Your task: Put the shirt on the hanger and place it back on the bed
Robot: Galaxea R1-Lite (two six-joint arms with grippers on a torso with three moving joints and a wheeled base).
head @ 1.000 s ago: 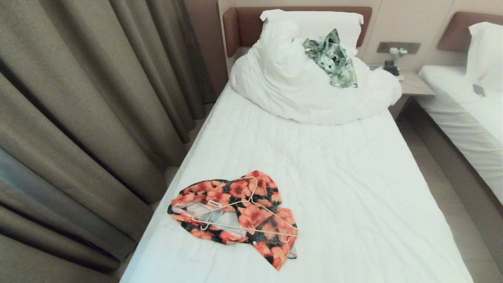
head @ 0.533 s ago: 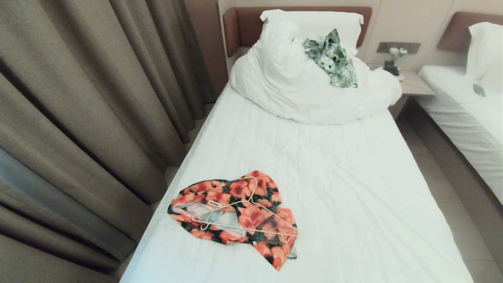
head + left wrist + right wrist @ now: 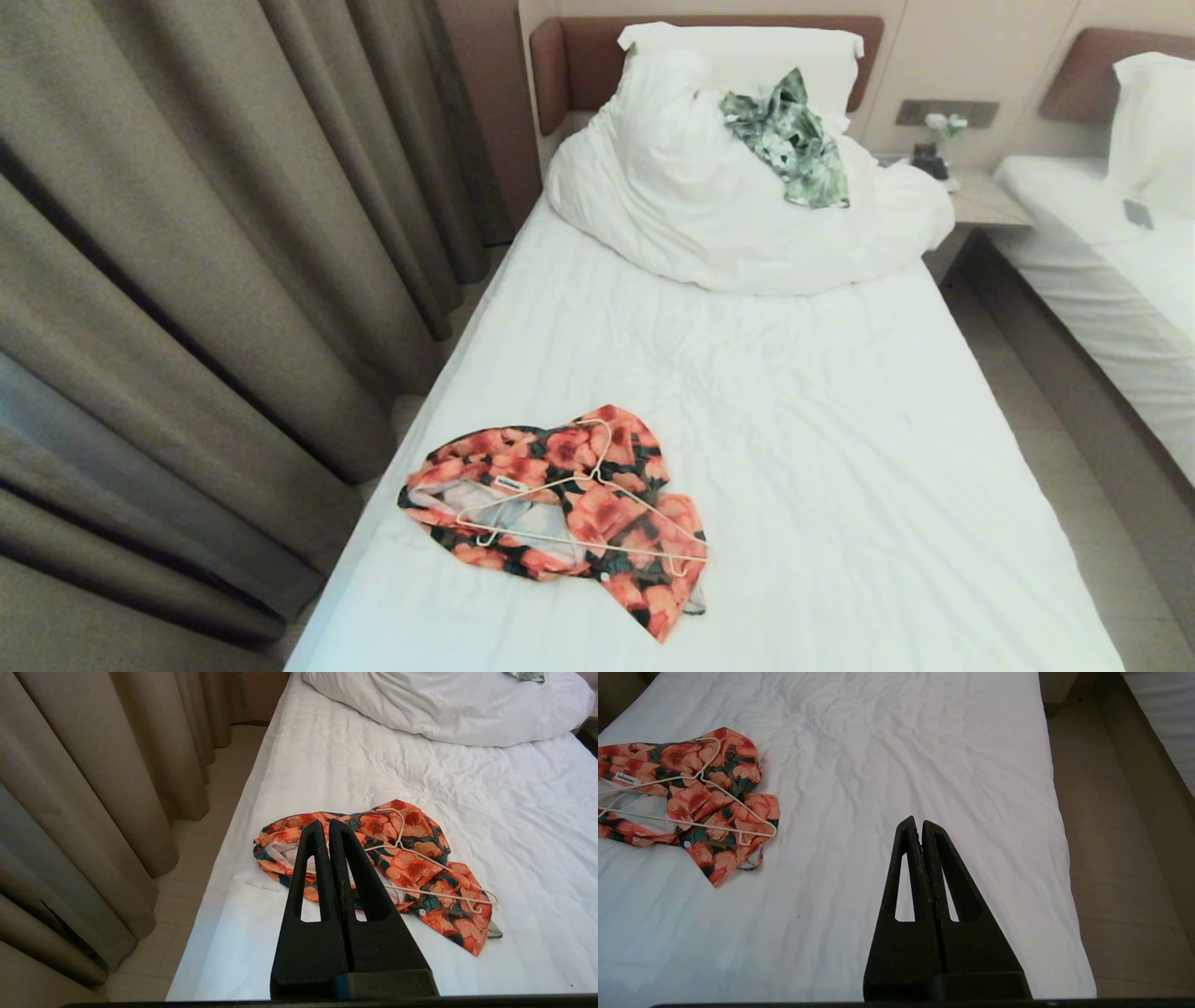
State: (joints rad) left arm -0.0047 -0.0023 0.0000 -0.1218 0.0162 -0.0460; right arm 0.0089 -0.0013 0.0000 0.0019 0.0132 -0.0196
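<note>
Where both grippers hang empty and pressed closed: shirt [image 3: 411,863] beyond left gripper [image 3: 325,823], hanger [image 3: 420,858] atop.

Each gripper, left gripper [image 3: 329,823] and right gripper [image 3: 919,822], has matte black, tapered fingers with triangular cutouts.

Soft, even indoor light fills the room and casts only faint shadows. The white sheet of the bed [image 3: 794,448] is the brightest surface and looks nearly washed out, with its wrinkles showing as pale grey creases. The curtain [image 3: 187,280] at the left is dimmer, with dark folds. The head view bends straight lines near its edges. All three views are sharp.
</note>
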